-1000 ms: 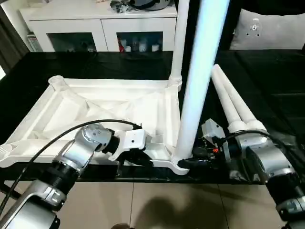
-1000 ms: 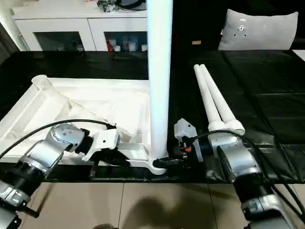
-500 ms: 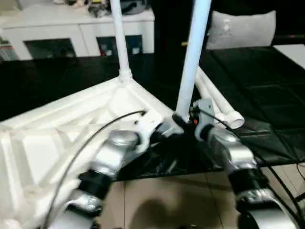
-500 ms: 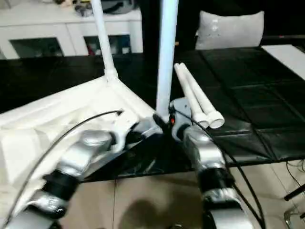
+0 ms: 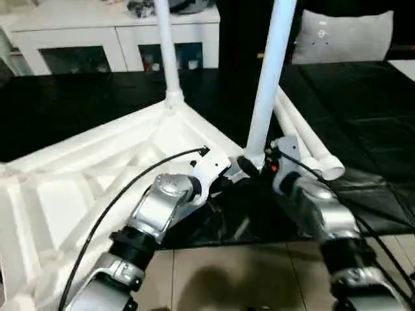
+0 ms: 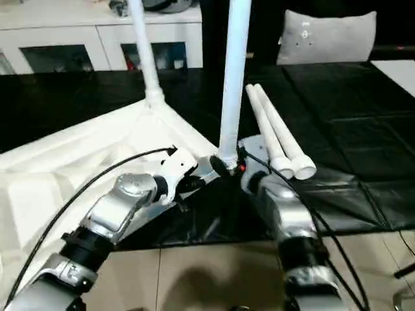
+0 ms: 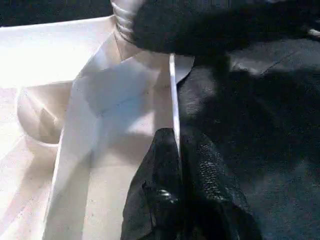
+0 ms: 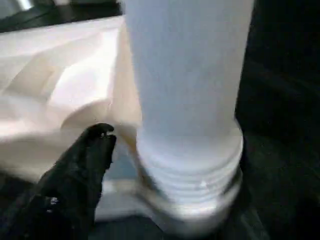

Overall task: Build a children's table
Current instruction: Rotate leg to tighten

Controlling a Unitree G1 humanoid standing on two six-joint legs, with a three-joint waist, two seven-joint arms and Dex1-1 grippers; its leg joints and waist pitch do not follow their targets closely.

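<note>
The children's table top (image 5: 97, 175) lies upside down on the black table, ribs up. Two white legs stand upright in its corner sockets, one far (image 5: 165, 52) and one near (image 5: 269, 84). Two more legs (image 5: 305, 139) lie side by side on the black surface to the right. My left gripper (image 5: 217, 178) is shut on the thin rim of the top (image 7: 172, 100), beside the near leg's corner. My right gripper (image 5: 249, 165) sits at the near leg's threaded base (image 8: 195, 165). It is open, with one finger (image 8: 85, 165) standing apart from the leg.
A white cabinet with glass doors (image 5: 84, 39) runs along the back. A grey cushion (image 5: 343, 35) leans at the back right. The black table (image 5: 363, 103) stretches to the right of the loose legs. Tiled floor (image 5: 227, 278) shows below its front edge.
The table top has swung round with both standing legs, and its near corner has moved back from the black table's front edge. Both grippers moved with that corner. The camera also shifted.
</note>
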